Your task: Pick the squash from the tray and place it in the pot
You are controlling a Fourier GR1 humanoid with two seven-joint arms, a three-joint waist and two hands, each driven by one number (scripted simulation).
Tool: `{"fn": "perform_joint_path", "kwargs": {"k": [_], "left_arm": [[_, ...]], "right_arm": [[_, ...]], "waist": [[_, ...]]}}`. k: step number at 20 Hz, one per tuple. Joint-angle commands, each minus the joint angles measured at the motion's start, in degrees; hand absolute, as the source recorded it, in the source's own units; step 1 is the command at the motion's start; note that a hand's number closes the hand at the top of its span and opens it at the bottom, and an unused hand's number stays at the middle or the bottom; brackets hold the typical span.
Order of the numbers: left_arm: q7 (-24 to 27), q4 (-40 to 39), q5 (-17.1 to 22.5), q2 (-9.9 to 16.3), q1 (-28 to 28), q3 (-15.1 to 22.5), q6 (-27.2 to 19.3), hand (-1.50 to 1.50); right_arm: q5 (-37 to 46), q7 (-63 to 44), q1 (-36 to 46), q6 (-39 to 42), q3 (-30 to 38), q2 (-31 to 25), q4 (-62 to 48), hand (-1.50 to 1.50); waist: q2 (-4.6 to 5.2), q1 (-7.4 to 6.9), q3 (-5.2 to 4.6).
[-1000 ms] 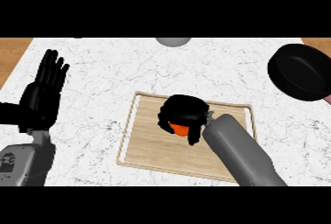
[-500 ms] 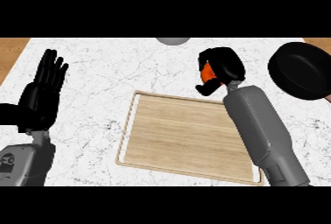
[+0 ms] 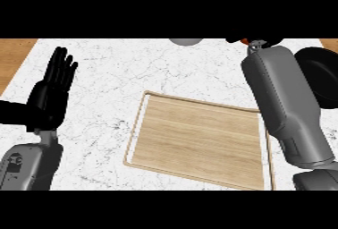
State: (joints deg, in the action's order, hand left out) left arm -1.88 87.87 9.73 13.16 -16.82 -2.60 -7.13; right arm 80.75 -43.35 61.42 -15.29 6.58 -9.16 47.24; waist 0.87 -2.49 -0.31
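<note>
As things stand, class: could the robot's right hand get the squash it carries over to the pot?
Probably yes. The right hand, barely showing at the top edge with a sliver of orange squash, sits just left of the pot. Only bare counter lies between; nothing stands in the way.

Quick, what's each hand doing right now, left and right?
Left hand: open, fingers straight up, resting at the view's left, holding nothing.
Right hand: almost all out of view at the top edge; cannot be told. A bit of orange shows there.
</note>
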Motion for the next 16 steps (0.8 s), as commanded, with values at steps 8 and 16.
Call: {"fn": "perform_joint_path", "kwargs": {"k": [8,16], "left_arm": [[-0.1,-1.1,-0.3,-1.1,0.3,-0.1,-0.2,0.00],[-2.0,0.1,-2.8,-2.6,-0.3,0.5,-3.4,0.00]], "right_arm": [[12.1,-21.6,9.7,-2.1,3.1,-4.0,-10.0,1.50],[5.9,-11.4,0.0,-5.9,8.2,-13.1,-7.8,1.50]], "waist": [[-0.54,1.30,0.27],[-0.86,2.41,0.33]]}}
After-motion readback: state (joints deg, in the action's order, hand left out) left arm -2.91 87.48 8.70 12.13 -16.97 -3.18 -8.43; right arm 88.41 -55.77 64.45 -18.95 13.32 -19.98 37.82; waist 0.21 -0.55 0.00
